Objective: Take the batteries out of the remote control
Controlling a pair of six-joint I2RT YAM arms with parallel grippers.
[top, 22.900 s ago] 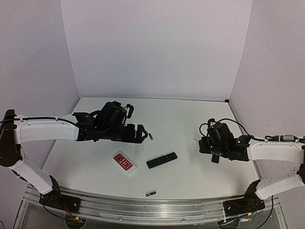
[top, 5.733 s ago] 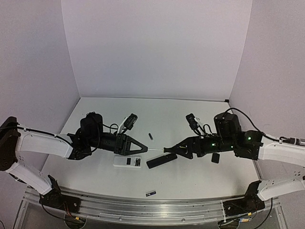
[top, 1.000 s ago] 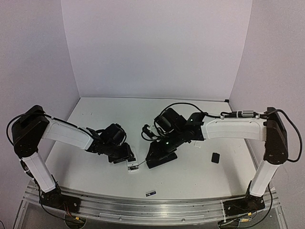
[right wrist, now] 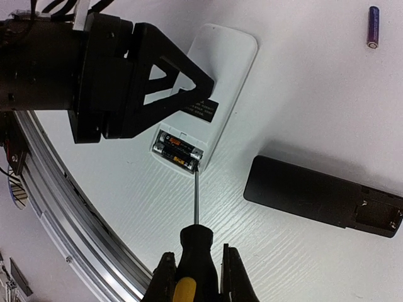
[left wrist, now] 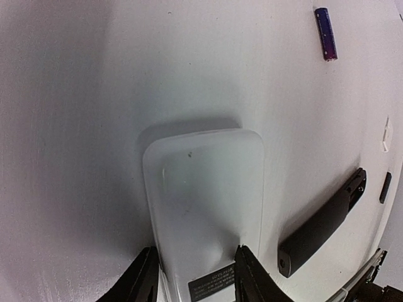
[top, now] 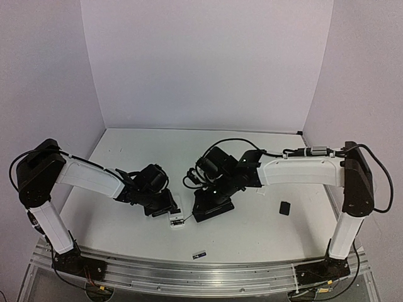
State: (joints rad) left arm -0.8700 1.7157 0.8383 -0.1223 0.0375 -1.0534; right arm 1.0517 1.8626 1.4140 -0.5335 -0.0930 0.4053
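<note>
The white remote control point(right wrist: 217, 69) lies face down with its end compartment open, and two batteries point(right wrist: 181, 151) sit side by side in it. My left gripper point(left wrist: 196, 251) straddles the remote point(left wrist: 204, 189), one finger against each long edge; from above it point(top: 169, 206) is low over the table. My right gripper point(right wrist: 198, 255) is shut on the black-and-yellow screwdriver point(right wrist: 194, 251). The screwdriver's shaft tip point(right wrist: 196, 170) touches the corner of the compartment beside the batteries. Another battery point(right wrist: 373, 26) lies loose on the table, apart from the remote.
A black remote point(right wrist: 321, 195) lies just right of the white one, under my right arm point(top: 214, 211). The loose battery point(top: 199, 255) lies near the front rail. A small flat black cover point(top: 284, 207) sits further right. Walls enclose the table on three sides.
The left jaws have narrowed onto the white remote. My right arm has moved far left with the screwdriver, whose tip is now at the compartment.
</note>
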